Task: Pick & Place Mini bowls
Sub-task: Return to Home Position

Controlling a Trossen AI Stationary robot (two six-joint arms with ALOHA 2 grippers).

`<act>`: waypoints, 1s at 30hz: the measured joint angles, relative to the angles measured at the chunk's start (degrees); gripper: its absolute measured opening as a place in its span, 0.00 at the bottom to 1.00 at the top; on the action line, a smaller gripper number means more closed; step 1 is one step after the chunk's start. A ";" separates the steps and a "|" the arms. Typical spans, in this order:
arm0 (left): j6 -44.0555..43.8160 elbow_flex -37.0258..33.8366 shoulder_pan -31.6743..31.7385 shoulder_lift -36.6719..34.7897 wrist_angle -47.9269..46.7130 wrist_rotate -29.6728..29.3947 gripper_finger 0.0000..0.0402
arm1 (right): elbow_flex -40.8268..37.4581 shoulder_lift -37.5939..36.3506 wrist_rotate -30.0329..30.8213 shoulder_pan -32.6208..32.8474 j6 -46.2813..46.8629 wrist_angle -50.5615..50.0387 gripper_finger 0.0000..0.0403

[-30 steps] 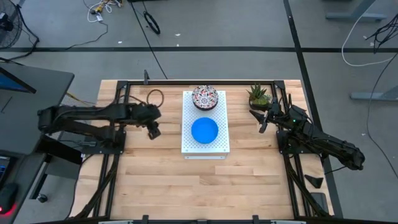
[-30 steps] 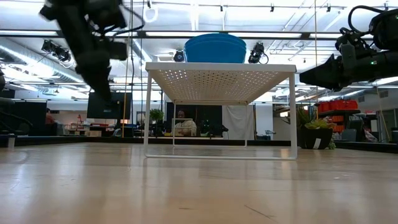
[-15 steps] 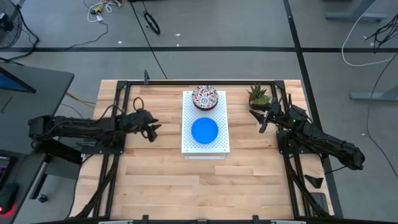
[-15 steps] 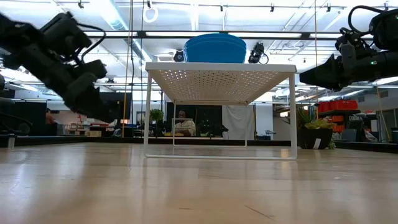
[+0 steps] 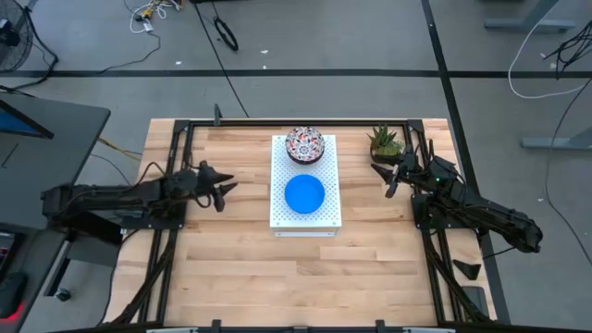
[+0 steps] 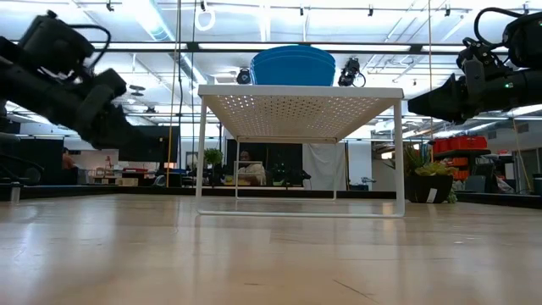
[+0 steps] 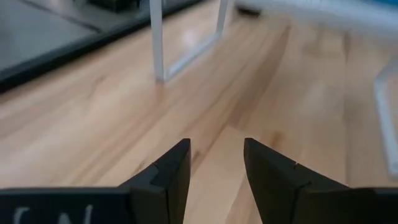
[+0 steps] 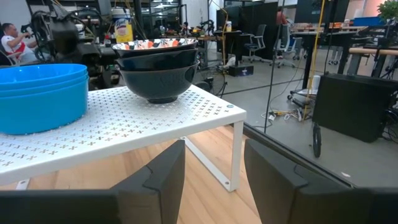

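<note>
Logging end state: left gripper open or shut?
Open. The left gripper shows bare wooden table between its fingers, holding nothing.

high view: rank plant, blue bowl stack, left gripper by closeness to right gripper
1. potted plant, back right, beside the right gripper
2. blue bowl stack, centre, on the white shelf
3. left gripper, left side, beyond the shelf

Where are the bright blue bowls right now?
In the high view, the stacked bright blue round bowls sit on the white perforated shelf in the middle of the wooden table, right beside the floral-patterned bowls.
</note>
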 joint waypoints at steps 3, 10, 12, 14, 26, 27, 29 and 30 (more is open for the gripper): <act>0.00 0.00 0.00 -4.51 -0.31 0.01 0.38 | 0.00 0.00 0.00 0.00 0.00 0.00 0.42; -0.15 0.00 -0.02 -14.92 -1.13 0.01 0.38 | 0.00 0.00 0.00 0.02 -0.02 -0.02 0.42; -0.13 0.00 -0.02 -17.72 -1.04 0.01 0.38 | 0.00 0.00 0.00 0.02 -0.02 0.00 0.42; -0.17 -0.02 -0.02 -20.38 -1.09 0.01 0.38 | -0.01 0.00 -0.01 0.01 -0.01 0.00 0.42; -0.17 -0.04 -0.02 -28.42 -0.25 0.05 0.38 | 0.00 0.00 0.00 0.02 0.00 -0.02 0.42; -0.17 -0.04 -0.02 -28.41 -0.18 0.15 0.38 | 0.00 0.00 0.00 0.00 -0.02 -0.02 0.42; -0.15 -0.07 -0.03 -28.37 -0.28 0.18 0.38 | 0.00 0.00 0.00 0.00 0.00 0.00 0.42; -0.17 -0.07 -0.04 -28.37 -0.22 0.19 0.38 | 0.00 0.00 0.00 0.02 -0.01 0.00 0.42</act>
